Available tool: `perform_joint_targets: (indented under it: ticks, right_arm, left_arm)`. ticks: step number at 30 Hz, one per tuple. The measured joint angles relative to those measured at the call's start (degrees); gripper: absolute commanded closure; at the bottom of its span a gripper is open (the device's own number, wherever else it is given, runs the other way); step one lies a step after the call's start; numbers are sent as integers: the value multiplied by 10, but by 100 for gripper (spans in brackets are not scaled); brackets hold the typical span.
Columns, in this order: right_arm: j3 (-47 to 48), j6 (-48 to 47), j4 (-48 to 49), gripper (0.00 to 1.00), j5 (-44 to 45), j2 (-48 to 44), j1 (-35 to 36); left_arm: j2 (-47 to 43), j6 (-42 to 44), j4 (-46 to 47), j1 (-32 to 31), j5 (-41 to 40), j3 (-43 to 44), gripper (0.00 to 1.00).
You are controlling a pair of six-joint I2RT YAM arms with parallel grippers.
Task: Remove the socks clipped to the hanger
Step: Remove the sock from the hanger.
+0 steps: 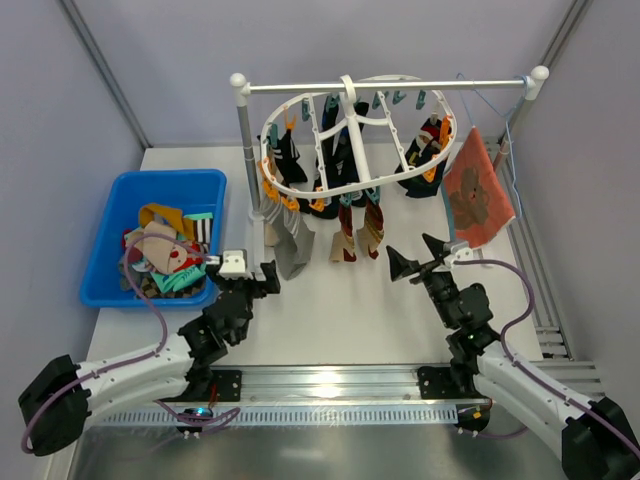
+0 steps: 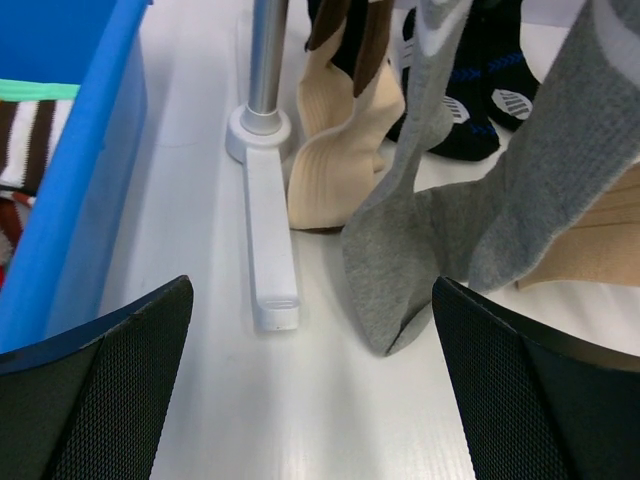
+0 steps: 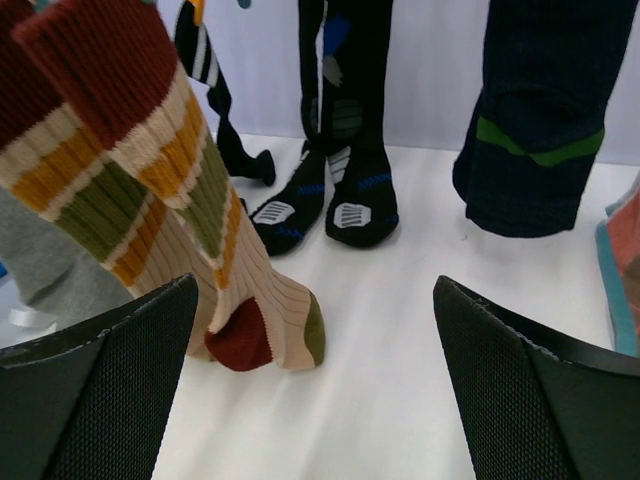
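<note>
Pale grey walls point(image 1: 200, 60) are enclosing a white desk point(image 1: 340, 300) on three sides. Slim metal struts point(image 1: 100, 60) are rising along both rear corners. Overhead light is glaring off the ribbed aluminium rail point(image 1: 330, 380) along the near edge.

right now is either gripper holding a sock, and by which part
Nothing is held. The left gripper faces the grey sock and the right gripper faces the striped sock, both open and empty.
</note>
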Motion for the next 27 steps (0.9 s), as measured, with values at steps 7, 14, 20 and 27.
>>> perform_joint_targets:
  ticks: [7,14,20,27]
  right_arm:
    - [0,-2,-7,3,-59,-30,10]
    - [0,-3,-9,4,-100,-15,20]
    - [0,-4,-11,4,-103,8,22]
    - [0,-4,-11,4,-102,-5,23]
  left_arm:
    - [88,7,82,-2,42,4,1]
    - [161,21,173,-31,76,5,2]
    - [262,55,264,-111,75,48,1]
    - [437,119,361,-180,50,182,0]
